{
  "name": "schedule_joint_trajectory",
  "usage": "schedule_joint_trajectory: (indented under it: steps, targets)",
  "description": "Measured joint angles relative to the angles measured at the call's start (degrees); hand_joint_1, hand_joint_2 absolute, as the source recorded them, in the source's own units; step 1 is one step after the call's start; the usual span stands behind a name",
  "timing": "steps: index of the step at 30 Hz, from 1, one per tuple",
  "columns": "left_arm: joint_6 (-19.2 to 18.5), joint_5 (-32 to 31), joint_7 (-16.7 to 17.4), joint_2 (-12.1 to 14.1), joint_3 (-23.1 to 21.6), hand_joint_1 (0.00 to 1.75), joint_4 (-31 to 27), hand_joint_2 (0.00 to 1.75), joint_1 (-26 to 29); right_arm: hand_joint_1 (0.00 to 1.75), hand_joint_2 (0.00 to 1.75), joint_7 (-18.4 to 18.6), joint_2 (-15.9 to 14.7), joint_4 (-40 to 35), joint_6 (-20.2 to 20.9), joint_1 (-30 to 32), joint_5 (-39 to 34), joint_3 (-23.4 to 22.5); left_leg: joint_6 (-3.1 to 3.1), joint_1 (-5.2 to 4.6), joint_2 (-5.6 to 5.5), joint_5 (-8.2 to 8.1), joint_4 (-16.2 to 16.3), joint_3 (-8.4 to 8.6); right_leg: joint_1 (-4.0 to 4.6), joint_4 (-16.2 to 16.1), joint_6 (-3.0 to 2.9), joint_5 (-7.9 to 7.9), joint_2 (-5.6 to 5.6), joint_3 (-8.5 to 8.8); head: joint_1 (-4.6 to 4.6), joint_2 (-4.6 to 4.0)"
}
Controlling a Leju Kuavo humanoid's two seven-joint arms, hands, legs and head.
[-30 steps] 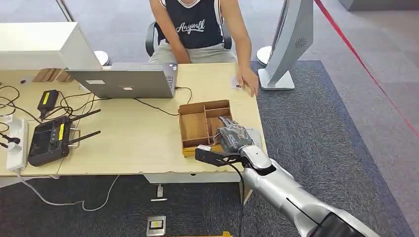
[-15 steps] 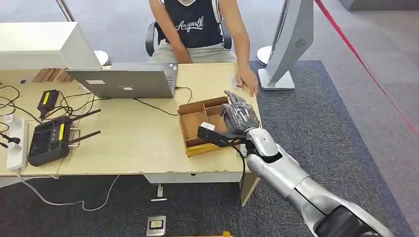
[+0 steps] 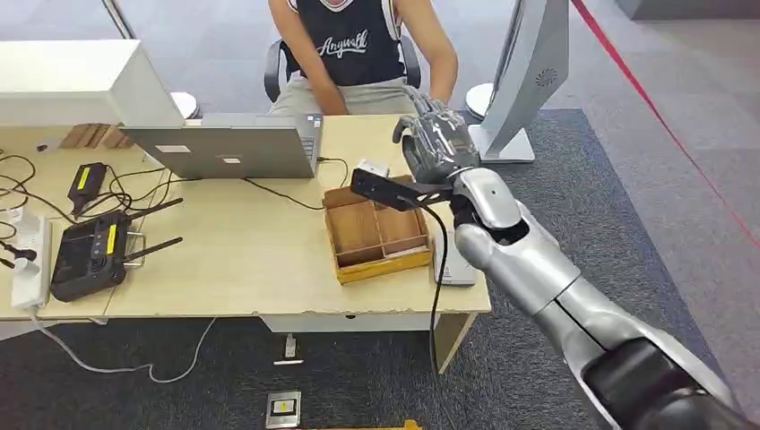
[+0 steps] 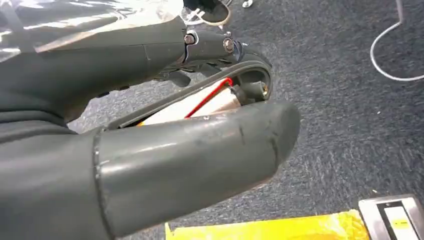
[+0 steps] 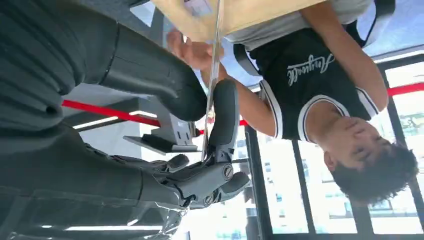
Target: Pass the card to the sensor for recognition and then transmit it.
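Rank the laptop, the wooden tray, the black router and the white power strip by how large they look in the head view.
1. laptop
2. wooden tray
3. black router, antennas included; near the tray, so this pair is unsure
4. white power strip

One person [image 3: 363, 49] sits behind one wooden desk [image 3: 251, 260]. On the desk are one laptop [image 3: 228, 148], one wooden tray [image 3: 375, 235] with four compartments, one black controller [image 3: 85, 255] with two antennas and one white power strip [image 3: 27, 260]. One card [image 5: 216, 60] is visible.
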Motion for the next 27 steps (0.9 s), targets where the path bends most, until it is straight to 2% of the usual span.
schedule_joint_trajectory:
  steps: [10,15,27]
  targets:
    - [-0.11,0.63,1.58,0.0,-0.37,0.0,-0.88,0.0,-0.92,1.75,1.75,-3.66,4.59,14.87,1.12,-9.44,-0.22,1.64,0.01,0.0,-0.01,0.03,0.0,-0.02,0.0,0.02,0.0,0.01,-0.01,-0.01,0.0,0.0]
    - [-0.17,1.42,1.58,0.0,-1.0,0.0,-1.18,0.0,-0.85,1.75,1.75,-3.83,7.08,23.35,1.01,-14.07,-0.22,2.4,0.01,0.0,-0.02,0.03,0.0,-0.03,0.0,0.01,0.0,0.01,-0.01,-0.02,0.02,0.0]
    - [-0.17,1.49,1.58,0.0,-1.64,0.0,-1.23,0.0,-0.79,1.75,1.75,-4.05,9.42,31.49,0.79,-16.12,-0.26,3.23,0.01,0.0,-0.01,0.03,0.01,-0.01,0.0,0.01,0.0,0.01,-0.01,-0.02,0.0,0.0]
